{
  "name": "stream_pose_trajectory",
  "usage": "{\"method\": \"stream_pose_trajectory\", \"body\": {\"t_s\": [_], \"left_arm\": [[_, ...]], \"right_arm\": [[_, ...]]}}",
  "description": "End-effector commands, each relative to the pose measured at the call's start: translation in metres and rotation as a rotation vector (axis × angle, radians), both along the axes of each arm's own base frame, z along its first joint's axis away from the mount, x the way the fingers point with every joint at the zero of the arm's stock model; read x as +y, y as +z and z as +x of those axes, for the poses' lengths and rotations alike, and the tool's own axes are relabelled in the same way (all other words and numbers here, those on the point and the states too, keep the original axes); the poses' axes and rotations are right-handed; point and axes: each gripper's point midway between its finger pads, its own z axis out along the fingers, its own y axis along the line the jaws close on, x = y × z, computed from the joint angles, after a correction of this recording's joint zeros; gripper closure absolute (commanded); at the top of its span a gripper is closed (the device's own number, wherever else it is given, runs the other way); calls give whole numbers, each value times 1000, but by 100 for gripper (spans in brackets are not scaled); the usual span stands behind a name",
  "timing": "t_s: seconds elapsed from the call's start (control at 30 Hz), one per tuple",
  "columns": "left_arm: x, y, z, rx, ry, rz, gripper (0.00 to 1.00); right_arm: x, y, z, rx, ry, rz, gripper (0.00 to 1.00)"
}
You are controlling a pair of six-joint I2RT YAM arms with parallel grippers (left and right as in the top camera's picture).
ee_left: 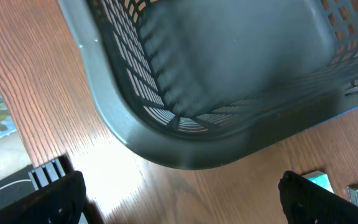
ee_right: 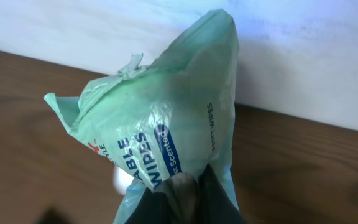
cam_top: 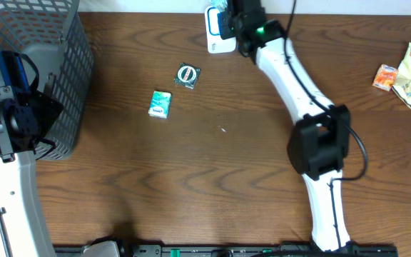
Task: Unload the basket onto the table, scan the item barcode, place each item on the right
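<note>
Where crinkly wipes pack point(ee_right: 166, 143) bunches, woodgrain table point(ee_right: 36, 118)

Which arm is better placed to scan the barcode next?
Right. The right gripper is shut on the wipes pack; the left gripper hangs open and empty by the basket.

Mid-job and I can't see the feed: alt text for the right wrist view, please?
A pale green packet of wipes fills the frame, pinched at its lower edge by the shut right tool. Behind it are the brown wooden table and a white surface.
</note>
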Motion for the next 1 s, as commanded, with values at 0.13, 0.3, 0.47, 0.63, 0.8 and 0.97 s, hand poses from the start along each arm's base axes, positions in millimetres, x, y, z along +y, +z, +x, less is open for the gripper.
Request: {"method": "stream_pose_trajectory", "body": {"t_s": [0.13, 0.3, 0.47, 0.63, 0.8, 0.97], "left_arm": [[2, 1, -3, -4, 17, 7, 2], [2, 1, -3, -4, 17, 7, 2], [2, 1, -3, -5, 17, 7, 2], [2, 1, -3, -4, 17, 7, 2], [2, 1, -3, -4, 17, 7, 2], [2, 1, -3, -4, 17, 7, 2]], "right_arm": [[5, -8, 21, -104, -44, -69, 99], [23, -10, 17, -86, 32, 6, 99], [22, -9, 16, -82, 28, 6, 99], [-55, 29, 15, -86, -169, -94, 99], [-151, 50, -3, 1, -336, -177, 99], [-261, 29, -43, 211, -524, -305, 98]]}}
